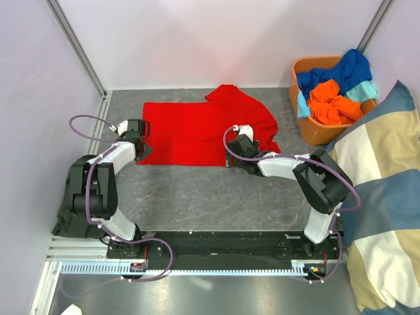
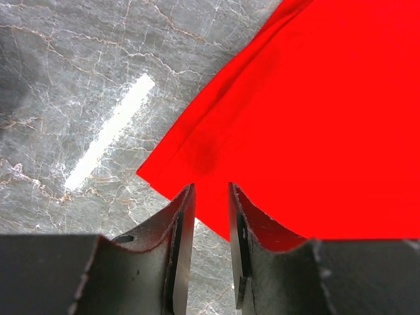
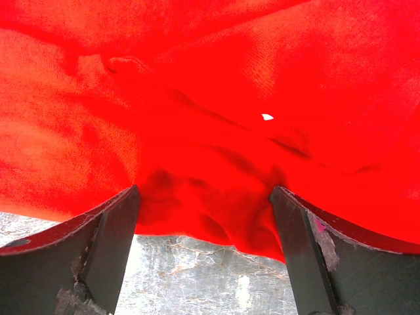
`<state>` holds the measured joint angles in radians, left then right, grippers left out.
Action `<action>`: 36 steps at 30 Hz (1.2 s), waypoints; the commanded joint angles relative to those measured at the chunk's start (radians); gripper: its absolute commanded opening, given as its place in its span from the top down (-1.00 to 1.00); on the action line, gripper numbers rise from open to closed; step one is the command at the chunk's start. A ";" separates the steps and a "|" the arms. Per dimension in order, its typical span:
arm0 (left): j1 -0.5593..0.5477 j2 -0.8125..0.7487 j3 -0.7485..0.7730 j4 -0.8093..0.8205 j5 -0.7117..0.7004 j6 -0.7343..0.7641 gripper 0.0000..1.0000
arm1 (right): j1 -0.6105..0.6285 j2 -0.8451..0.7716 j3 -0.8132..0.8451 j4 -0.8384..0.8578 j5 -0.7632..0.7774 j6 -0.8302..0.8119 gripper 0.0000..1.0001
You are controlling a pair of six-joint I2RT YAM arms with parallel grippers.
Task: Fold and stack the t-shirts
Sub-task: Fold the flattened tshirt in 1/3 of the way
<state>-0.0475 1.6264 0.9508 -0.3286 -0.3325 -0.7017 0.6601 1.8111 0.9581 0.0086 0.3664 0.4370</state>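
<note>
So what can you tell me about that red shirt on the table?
The red shirt is soft plain cloth, lying flat on the grey marbled table, partly folded into a rough rectangle with a sleeve poking out at the far right. The left gripper sits at its near left corner, jaws slightly apart; the right gripper stands over its creased near edge, jaws wide open.

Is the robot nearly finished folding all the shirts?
Not nearly. Done: the red shirt lies spread on the table, with no folded pile anywhere. In hand: the left fingers sit slightly apart at its corner, and the right fingers stand wide open over its near edge, neither lifting it. Left: folding the red one, then the blue shirt, orange shirt and teal shirt heaped in the basket.
</note>
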 commanded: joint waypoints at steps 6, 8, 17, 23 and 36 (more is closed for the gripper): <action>0.000 0.038 0.014 -0.001 -0.016 0.013 0.26 | -0.005 0.079 -0.082 -0.248 -0.112 0.043 -0.81; 0.000 0.047 0.019 0.000 -0.010 0.010 0.24 | -0.007 0.077 -0.082 -0.248 -0.110 0.042 -0.82; 0.000 0.070 0.025 0.002 0.003 0.001 0.20 | -0.005 0.076 -0.082 -0.248 -0.112 0.043 -0.82; 0.000 0.058 0.026 0.000 -0.011 0.004 0.35 | -0.005 0.077 -0.082 -0.248 -0.112 0.042 -0.82; 0.000 0.067 0.037 0.000 -0.008 0.008 0.96 | -0.007 0.080 -0.081 -0.248 -0.113 0.042 -0.82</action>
<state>-0.0475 1.6897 0.9531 -0.3347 -0.3309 -0.7006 0.6594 1.8107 0.9577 0.0082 0.3641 0.4362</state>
